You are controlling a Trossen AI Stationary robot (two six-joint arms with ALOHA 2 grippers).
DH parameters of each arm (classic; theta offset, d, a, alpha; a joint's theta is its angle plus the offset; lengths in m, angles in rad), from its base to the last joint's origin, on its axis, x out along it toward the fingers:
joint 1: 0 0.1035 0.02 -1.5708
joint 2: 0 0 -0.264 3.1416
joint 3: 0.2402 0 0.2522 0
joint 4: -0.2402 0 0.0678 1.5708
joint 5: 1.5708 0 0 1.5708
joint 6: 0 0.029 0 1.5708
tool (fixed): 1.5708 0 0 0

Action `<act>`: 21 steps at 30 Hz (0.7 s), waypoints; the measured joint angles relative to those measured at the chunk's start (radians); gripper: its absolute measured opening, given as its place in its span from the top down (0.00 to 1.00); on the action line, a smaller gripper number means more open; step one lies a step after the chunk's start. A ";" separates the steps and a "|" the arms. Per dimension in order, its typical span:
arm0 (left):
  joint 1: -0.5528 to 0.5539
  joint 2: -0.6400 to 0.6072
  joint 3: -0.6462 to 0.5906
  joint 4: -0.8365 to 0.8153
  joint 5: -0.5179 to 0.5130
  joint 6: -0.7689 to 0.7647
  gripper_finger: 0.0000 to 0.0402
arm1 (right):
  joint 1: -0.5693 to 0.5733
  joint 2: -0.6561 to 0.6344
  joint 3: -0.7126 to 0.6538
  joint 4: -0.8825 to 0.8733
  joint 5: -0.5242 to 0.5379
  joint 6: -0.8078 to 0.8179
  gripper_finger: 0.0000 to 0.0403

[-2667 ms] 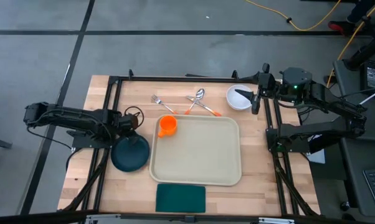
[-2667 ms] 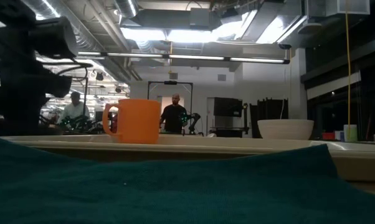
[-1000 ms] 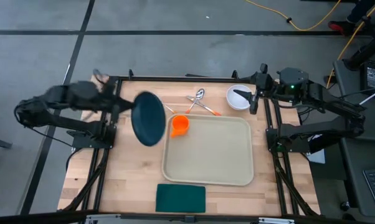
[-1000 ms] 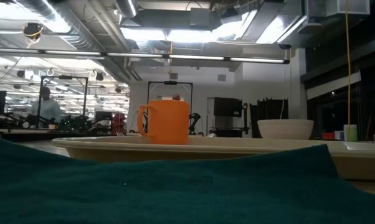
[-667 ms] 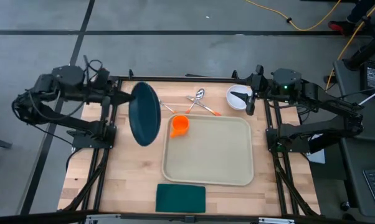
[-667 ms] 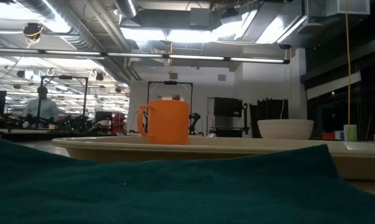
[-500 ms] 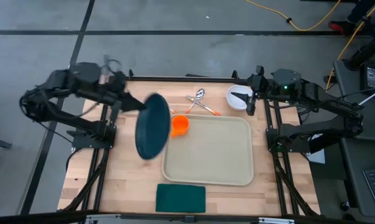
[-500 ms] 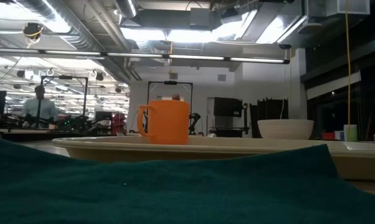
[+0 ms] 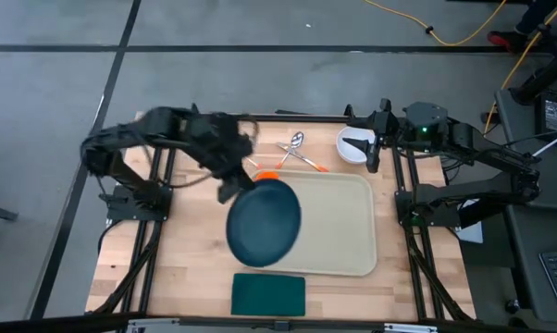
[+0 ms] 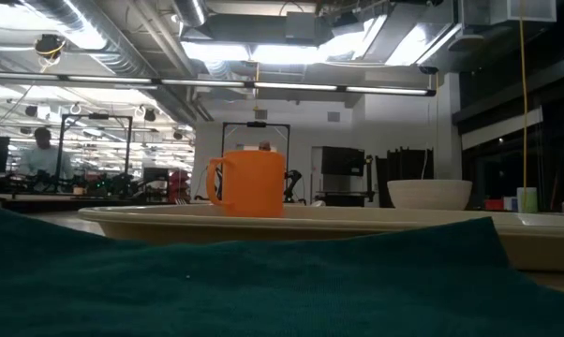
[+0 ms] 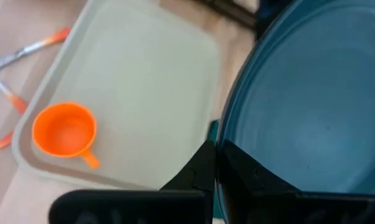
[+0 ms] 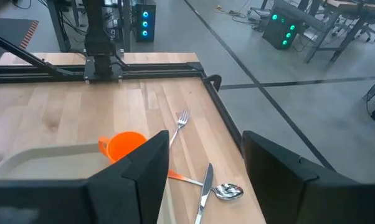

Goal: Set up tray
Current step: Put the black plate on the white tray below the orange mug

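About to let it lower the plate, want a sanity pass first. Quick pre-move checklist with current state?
1. Left claw shut on the round dark teal plate: ok.
2. Plate over the large cream-beige plastic tray: not ok, it overhangs the tray's left rim.
3. Small orange mug clear of the plate's path: cannot tell, the plate partly covers it from above.
4. Right claw clear of the tray, open above the white bowl: ok.
5. Dark green rectangular napkin off the tray: ok.

High view straight down; low view level at tabletop; both share orange mug (image 9: 266, 174) (image 10: 248, 184).
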 joint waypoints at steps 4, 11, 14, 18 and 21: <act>-0.011 0.111 0.000 -0.044 -0.043 0.024 0.99 | 0.000 0.000 0.000 0.000 -0.003 -0.021 0.49; -0.018 0.299 -0.031 -0.024 -0.079 0.112 0.99 | 0.000 0.000 0.000 0.019 -0.075 -0.065 0.49; -0.017 0.350 -0.084 0.040 -0.078 0.126 0.99 | 0.000 0.000 0.000 0.016 -0.103 -0.080 0.49; -0.017 0.373 -0.164 0.145 -0.080 0.115 0.99 | 0.000 -0.002 0.000 0.015 -0.133 -0.096 0.49; -0.017 0.373 -0.231 0.202 -0.079 0.087 0.99 | 0.000 -0.007 0.000 0.016 -0.135 -0.096 0.49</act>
